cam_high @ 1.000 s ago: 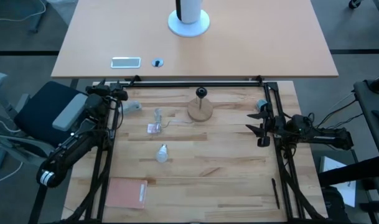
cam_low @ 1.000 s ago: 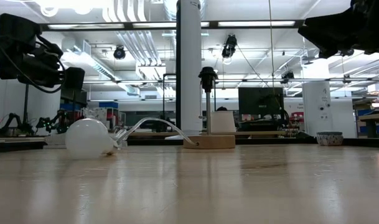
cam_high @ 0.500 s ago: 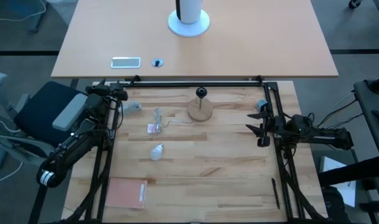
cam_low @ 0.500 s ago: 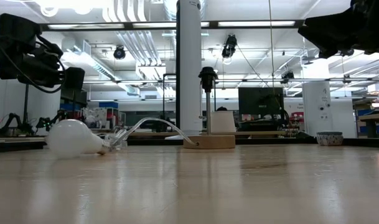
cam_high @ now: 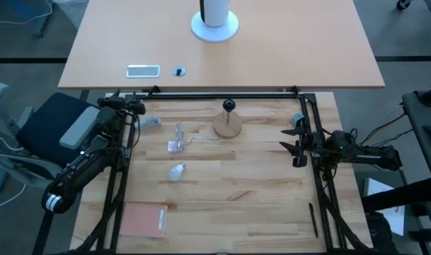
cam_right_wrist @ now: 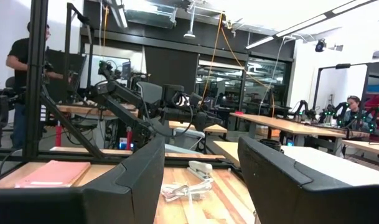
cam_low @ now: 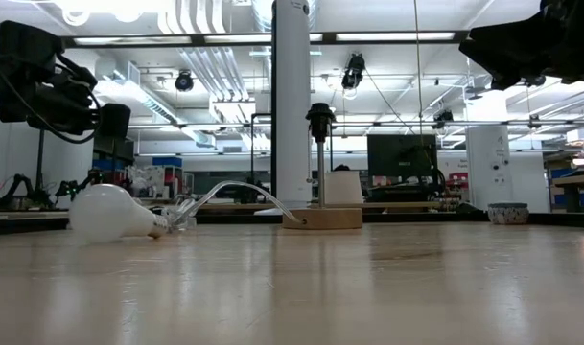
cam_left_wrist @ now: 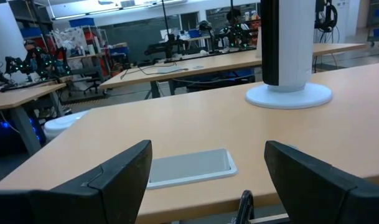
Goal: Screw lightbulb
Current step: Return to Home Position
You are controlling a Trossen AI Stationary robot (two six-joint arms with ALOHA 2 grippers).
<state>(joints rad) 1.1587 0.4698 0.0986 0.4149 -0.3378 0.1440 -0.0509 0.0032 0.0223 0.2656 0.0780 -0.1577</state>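
Note:
The frosted white lightbulb (cam_high: 177, 172) lies on its side left of the table's middle; in the low view (cam_low: 109, 213) its grey screw base points toward the socket. The black socket stem (cam_high: 229, 106) stands upright on its round wooden base (cam_high: 228, 126) at the far middle, and it also shows in the low view (cam_low: 320, 120). A coiled clear cord lies between them. My left gripper (cam_high: 129, 105) is open and empty at the far left corner, as the left wrist view (cam_left_wrist: 208, 155) shows. My right gripper (cam_high: 294, 140) is open and empty at the right edge, as the right wrist view (cam_right_wrist: 201, 155) shows.
A pink pad (cam_high: 143, 219) lies at the near left. A small grey object (cam_high: 151, 122) lies by the left gripper. A black pen (cam_high: 313, 219) lies at the near right. A black frame bar (cam_high: 222, 92) bounds the far edge; beyond it stands a white pillar base (cam_high: 215, 25).
The lightbulb has rolled a little toward the table's left edge and turned about: its globe faced the low camera before, and now it lies side-on with its screw base toward the socket. Both arms have kept still.

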